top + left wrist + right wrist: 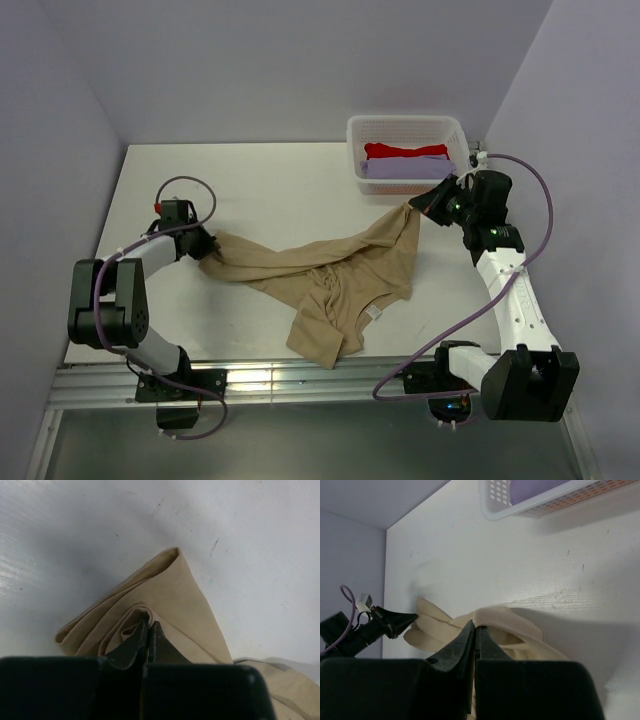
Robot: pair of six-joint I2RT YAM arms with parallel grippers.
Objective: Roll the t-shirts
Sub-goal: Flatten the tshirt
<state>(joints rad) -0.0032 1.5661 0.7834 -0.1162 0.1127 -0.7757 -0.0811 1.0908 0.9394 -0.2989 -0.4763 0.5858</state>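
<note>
Three t-shirts in all, on one white table (250, 190). Largest, the tan t-shirt (340, 275): strung out crumpled across the table's middle, from near the left edge towards the back right corner, pinched at both ends, probably for pulling flat before any rolling. Next, a white basket (405, 120) at the back right corner, with the red t-shirt (405, 151) and the lavender t-shirt (400, 170) kept inside, seemingly awaiting a turn. Smaller, the white neck label (372, 313), towards the near edge. Smallest, the left jaws, together and clamped on a folded hem; the right jaws likewise clamped on the opposite end.
</note>
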